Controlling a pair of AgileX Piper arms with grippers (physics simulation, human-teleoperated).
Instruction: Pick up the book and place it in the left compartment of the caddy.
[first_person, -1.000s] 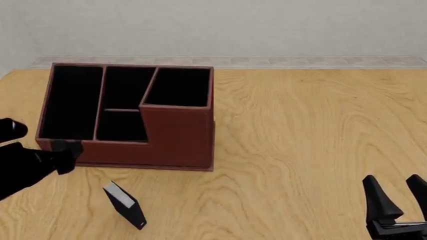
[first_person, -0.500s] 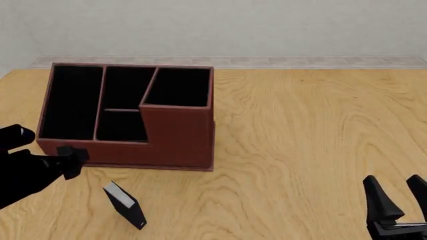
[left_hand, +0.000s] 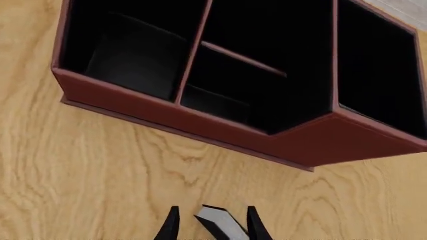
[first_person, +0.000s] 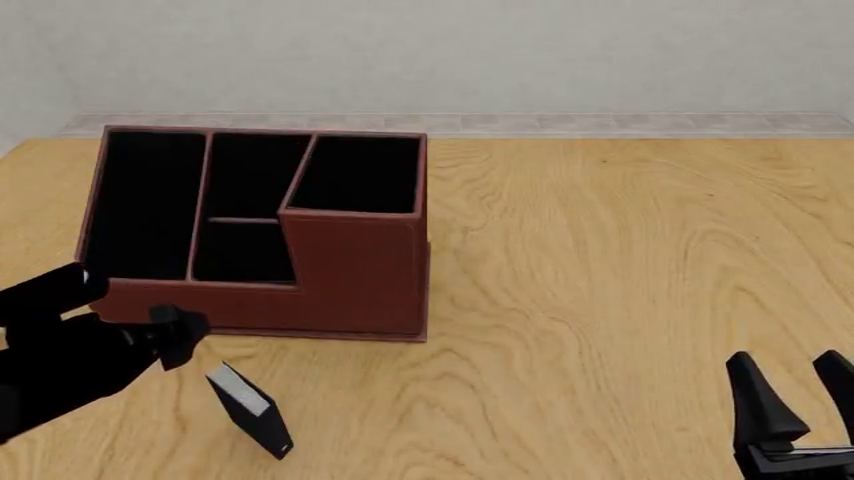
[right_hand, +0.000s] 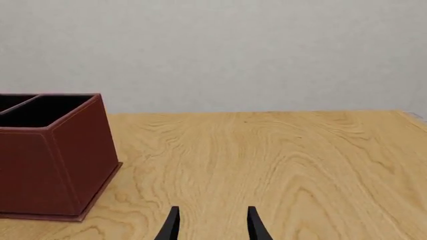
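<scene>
The book (first_person: 250, 411) lay on the table (first_person: 614, 260) at the lower left of the front frame, just below the caddy (first_person: 354, 285) and apart from it, outside the left compartment (first_person: 140, 205). The left gripper (left_hand: 212, 225) was open and held nothing, and the wrist view showed the book's white edge between its fingertips. The right gripper (first_person: 797, 400) stood open and empty at the lower right corner.

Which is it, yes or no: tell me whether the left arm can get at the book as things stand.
Probably yes. The left tool hangs open just beside the book, which shows between its fingertips in the wrist view, with only bare table around it.
</scene>
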